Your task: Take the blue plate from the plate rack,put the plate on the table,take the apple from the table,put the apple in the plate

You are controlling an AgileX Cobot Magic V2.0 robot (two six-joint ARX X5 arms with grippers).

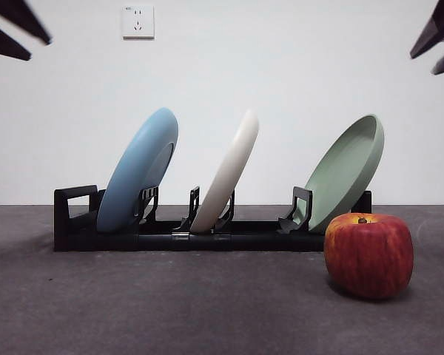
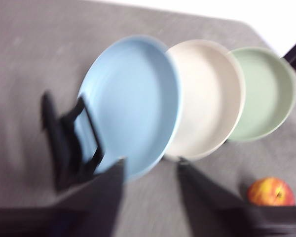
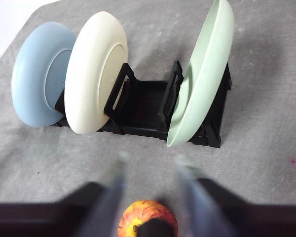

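The blue plate (image 1: pixel 137 170) leans in the end slot of the plate rack (image 1: pixel 207 238), beside the blocky end piece. The apple (image 1: pixel 368 254) rests on the table (image 1: pixel 170 310) in front of the rack's other end. My left gripper (image 2: pixel 150 165) hovers open above the blue plate (image 2: pixel 130 103), apart from it, with the apple (image 2: pixel 270 191) off to one side. My right gripper (image 3: pixel 150 163) hangs open above the apple (image 3: pixel 147 217), holding nothing, and faces the rack (image 3: pixel 143 108) and the blue plate (image 3: pixel 42 74).
A cream-white plate (image 1: pixel 226 174) stands in the rack's middle slot and a pale green plate (image 1: pixel 348 170) leans at the end near the apple. Black arm tips show at the top left corner (image 1: pixel 11 29) and top right corner (image 1: pixel 436 37). A wall socket (image 1: pixel 138 21) is behind.
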